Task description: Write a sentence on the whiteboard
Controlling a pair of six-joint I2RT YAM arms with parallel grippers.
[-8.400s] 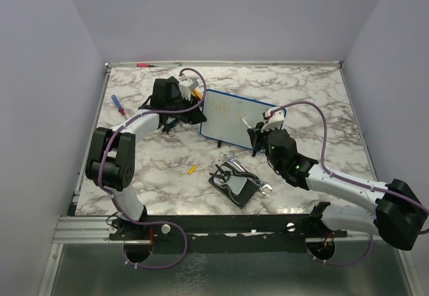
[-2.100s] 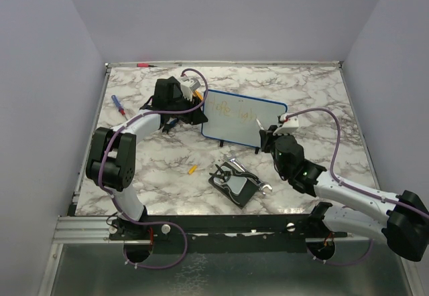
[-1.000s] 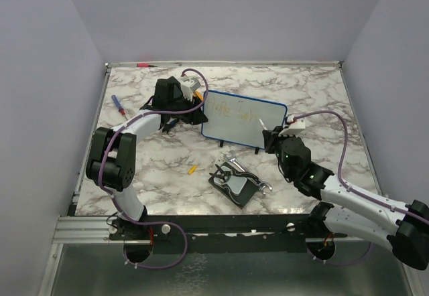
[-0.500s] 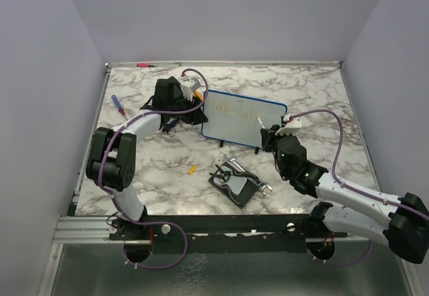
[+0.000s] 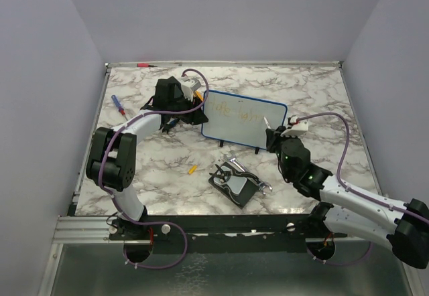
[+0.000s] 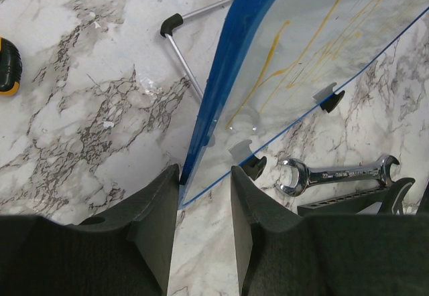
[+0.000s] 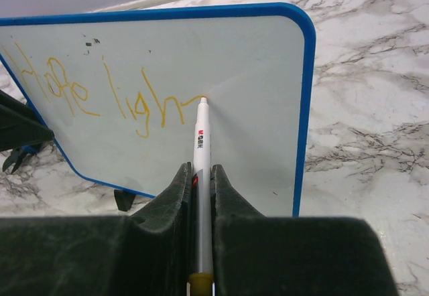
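The whiteboard (image 5: 238,123) stands tilted on its small black feet at the middle of the table, blue rim all round. My left gripper (image 5: 200,106) is at its left edge; in the left wrist view the gripper (image 6: 204,175) is partly open around the whiteboard's (image 6: 301,61) lower blue corner. My right gripper (image 7: 200,169) is shut on a white pen (image 7: 201,142), whose tip touches the whiteboard (image 7: 261,122) at the end of the sentence (image 7: 100,95), thin orange-yellow letters. From above, the right gripper (image 5: 271,135) sits at the board's right end, beside the sentence (image 5: 234,112).
A black pad (image 5: 234,183) with a chrome wrench (image 6: 335,174) lies in front of the board. A blue and red screwdriver (image 5: 118,105) lies at the left, a small orange piece (image 5: 192,169) near the front. A red item (image 5: 143,63) rests on the back rail.
The right gripper and pen have shifted slightly along the board's right part, and the orange writing has grown rightwards. The left arm and the board have not moved.
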